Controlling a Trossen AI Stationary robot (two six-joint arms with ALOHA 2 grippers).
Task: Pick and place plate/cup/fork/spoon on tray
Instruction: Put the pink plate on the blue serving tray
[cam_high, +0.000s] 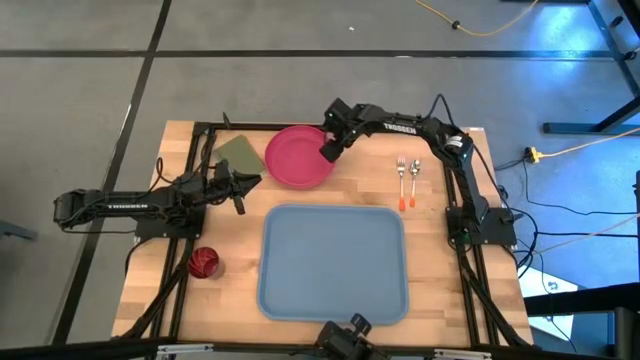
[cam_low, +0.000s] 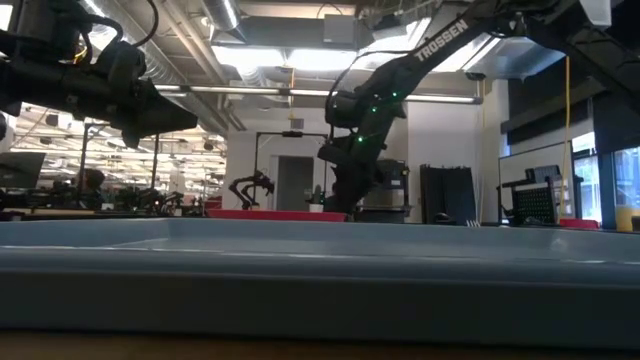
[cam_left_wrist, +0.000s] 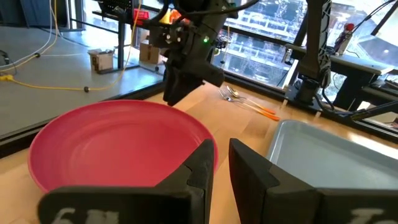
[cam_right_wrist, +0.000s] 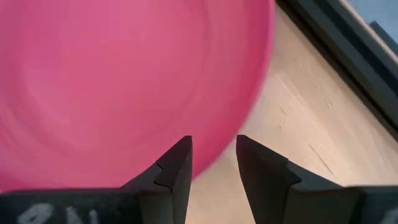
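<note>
plate (cam_high: 296, 156): lies flat on the table (cam_high: 440, 260), beyond the tray's far edge, apart from it; looks like light, stiff plastic with a smooth, likely slippery face, not fragile.
grip point: the thin raised rim is the only place two fingers can pinch; the side nearest the right gripper seems best.
right gripper (cam_high: 327, 150): over the plate's rim on the fork side, fingers (cam_right_wrist: 177, 168) parted with a narrow gap, holding nothing.
left gripper (cam_high: 238, 197): waits beside the plate's other side, fingers (cam_left_wrist: 202, 165) slightly apart, empty.
tray (cam_high: 335, 262): bare, mid-table.
fork (cam_high: 401, 176) and spoon (cam_high: 413, 178): side by side near the right arm, off the tray.
cup (cam_high: 204, 263): by the tray's left edge, off it.
writing: "TROSSEN" reads in white on both arms; nothing legible on the dishes.
</note>
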